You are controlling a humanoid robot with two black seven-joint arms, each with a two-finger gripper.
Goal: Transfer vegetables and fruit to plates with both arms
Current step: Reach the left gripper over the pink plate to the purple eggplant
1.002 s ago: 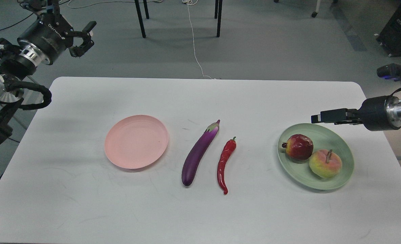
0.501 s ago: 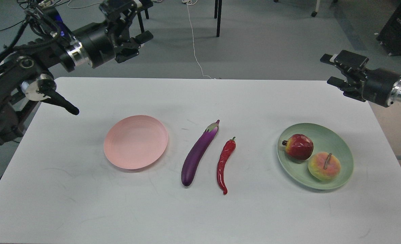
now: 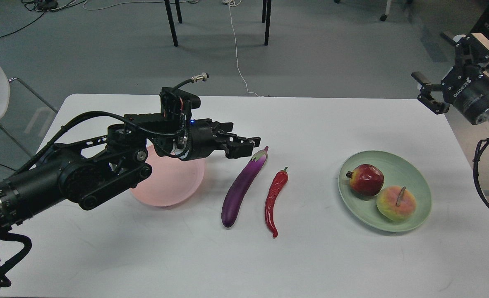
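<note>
The left arm (image 3: 70,178) reaches in from the lower left, low over the white bench (image 3: 244,256), and its bulk covers the far-left part of the pale pink plate (image 3: 178,182), which lies flat on the bench left of centre with nothing visible on the part that shows. At the arm's far end the left pincer (image 3: 244,147) points to the right, its tip just beside the lilac cap of the eggplant (image 3: 242,188); its fingers hold nothing, though from this angle I cannot tell how wide the gap between them is. The eggplant lies on the bare bench near the middle, slanting from its cap at the upper right to its rounded end at the lower left. Just to its right, apart from it, the red chili (image 3: 274,198) lies nearly parallel, green stem uppermost. Well to the right sits the pale green plate (image 3: 418,182), carrying the pomegranate (image 3: 366,179) on its left side and the peach (image 3: 395,203) touching it at the lower right, twig stem up. At the upper right, beyond the bench's far right corner, the right pincer (image 3: 449,70) hangs in the air with its fingers spread wide, empty.
</note>
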